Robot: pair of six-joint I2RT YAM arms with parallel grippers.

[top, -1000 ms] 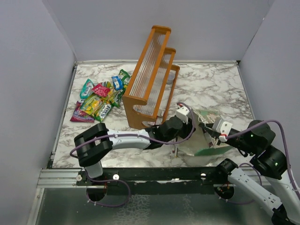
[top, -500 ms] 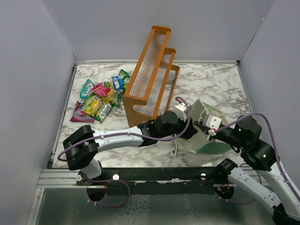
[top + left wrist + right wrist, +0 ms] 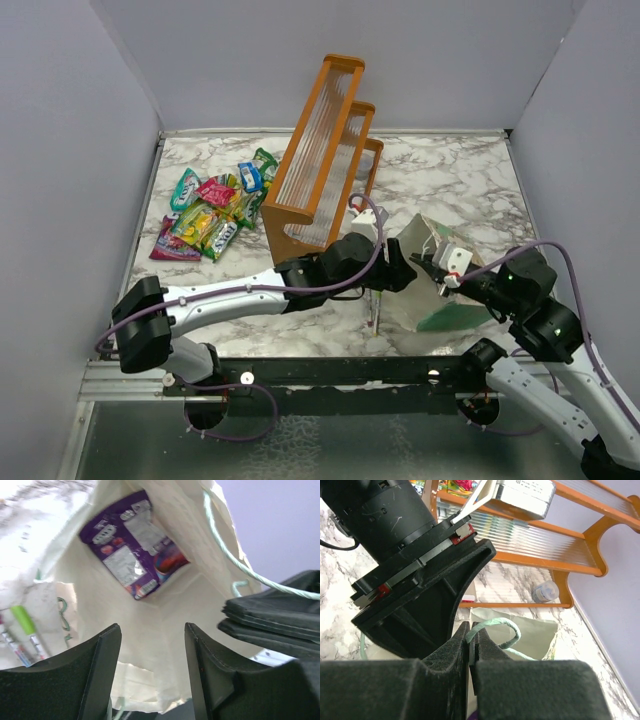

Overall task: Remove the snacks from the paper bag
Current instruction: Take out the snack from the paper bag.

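The paper bag [image 3: 452, 316] lies on its side, mint green outside and cream inside [image 3: 165, 605]. One purple snack packet [image 3: 133, 551] rests deep in it. My left gripper [image 3: 152, 628] hangs open at the bag's mouth [image 3: 404, 272], with nothing between its fingers. My right gripper [image 3: 471, 630] is shut on the bag's mint cord handle [image 3: 509, 625] and holds the mouth up beside the left wrist [image 3: 436, 268]. Several bright snacks [image 3: 212, 212] lie piled at the far left of the table.
An orange slatted rack [image 3: 322, 170] stands just behind the left arm. Two marker pens [image 3: 375, 316] lie by the bag's near corner, also in the left wrist view [image 3: 25, 636]. A small capped object [image 3: 544, 591] sits under the rack. Grey walls enclose the marble table.
My left arm has raised its gripper at the bag's mouth, and its jaws have widened. My right gripper has moved the handle left, so the bag stands more open.
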